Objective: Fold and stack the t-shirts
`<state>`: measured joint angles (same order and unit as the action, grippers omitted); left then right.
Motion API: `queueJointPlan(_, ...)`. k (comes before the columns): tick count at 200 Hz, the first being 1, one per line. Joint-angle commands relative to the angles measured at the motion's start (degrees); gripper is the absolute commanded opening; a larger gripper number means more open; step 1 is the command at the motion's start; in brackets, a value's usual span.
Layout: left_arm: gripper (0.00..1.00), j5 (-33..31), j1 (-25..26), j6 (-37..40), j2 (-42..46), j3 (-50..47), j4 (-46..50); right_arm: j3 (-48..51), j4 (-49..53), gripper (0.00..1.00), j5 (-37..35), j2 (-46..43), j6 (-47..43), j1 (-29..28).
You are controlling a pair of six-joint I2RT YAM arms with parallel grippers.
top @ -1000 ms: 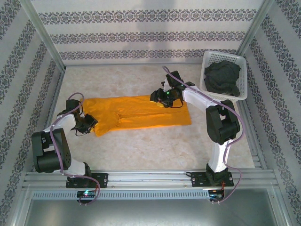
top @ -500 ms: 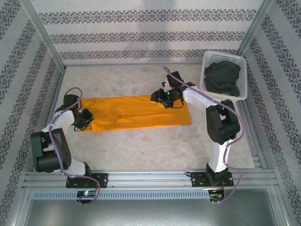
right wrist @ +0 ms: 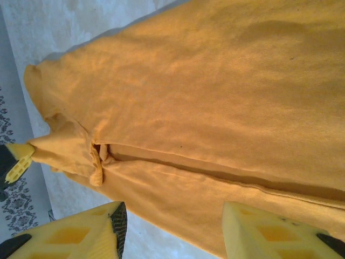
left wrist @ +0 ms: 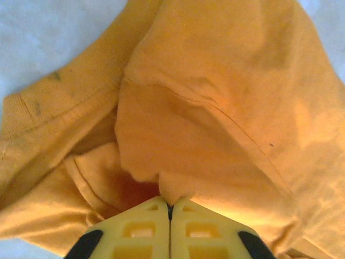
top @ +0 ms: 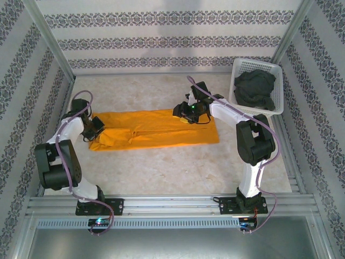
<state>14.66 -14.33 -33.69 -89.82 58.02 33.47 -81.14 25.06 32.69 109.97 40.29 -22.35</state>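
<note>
The orange-yellow t-shirt (top: 161,128) lies folded lengthwise in a long strip across the middle of the table. My left gripper (top: 97,127) sits at the strip's left end, shut on a small pinch of the orange cloth (left wrist: 172,189); its yellow fingers (left wrist: 145,229) meet with the fabric between their tips. My right gripper (top: 186,112) hovers over the strip's far right part, open, with its fingers (right wrist: 97,232) spread wide above the orange t-shirt (right wrist: 215,97) and nothing between them. The dark charcoal t-shirt (top: 254,89) lies crumpled in the basket.
The white lattice basket (top: 257,66) stands at the back right corner. Patterned walls and metal posts (top: 51,46) close in the table on three sides. Bare pale tabletop (top: 161,167) stretches between the shirt and the arm bases.
My left gripper has shut on the shirt's left end and moved back and left with it, drawing that end out straighter. The right arm has stayed put.
</note>
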Motion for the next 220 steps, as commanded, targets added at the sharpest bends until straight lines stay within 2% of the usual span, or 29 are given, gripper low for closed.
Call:
queueJointPlan(1,0.22,-5.02,-0.35,3.33,-2.61,1.57,2.81,0.84,0.7,0.51,-0.03,-1.02,-0.54,1.23)
queueJointPlan(24,0.36,-9.61,-0.53,4.75,-3.52,3.36,2.5,1.65,1.43,0.5,-1.06,-1.61,-0.97,2.32)
queueJointPlan(44,0.39,-14.48,-0.04,3.91,-0.41,4.85,3.93,2.19,3.08,0.47,-3.31,-2.04,-1.59,4.04)
queueJointPlan(57,0.4,-16.09,0.85,1.73,3.31,4.47,5.02,2.33,4.98,0.43,-6.02,-1.98,-2.26,5.58)
queueJointPlan(75,0.39,-15.14,3.48,-3.98,7.22,2.67,6.54,1.62,8.17,0.3,-10.66,-0.58,-3.9,7.54)
queueJointPlan(89,0.36,-11.71,6.59,-10.73,8.72,-0.37,5.01,-1.15,11.81,0.2,-15.09,1.91,-5.96,8.8)
queueJointPlan(103,0.33,-8.16,9.9,-17.78,7.66,-3.41,0.78,-4.21,15.06,0.15,-18.94,4.57,-7.72,9.41)
queueJointPlan(117,0.33,-6.38,12.38,-22.58,4.28,-5.01,-3.37,-6.9,17.64,0.14,-21.92,7.07,-9.03,9.64)
queueJointPlan(139,0.29,-4.34,13.27,-27.56,-1.81,-6.11,-8.11,-11.22,23.27,0.16,-26.83,11.1,-11.16,9.42)
queueJointPlan(172,0.27,-3.61,13.18,-29.72,-8.78,-3.28,-8.86,-14.18,31.86,0.21,-32.2,13.92,-14.78,7.22)
queueJointPlan(220,0.26,-2.74,13.27,-29.88,-19.47,5.33,-10.26,-4.37,32.05,0.22,-28.19,9.59,-13.58,5.13)
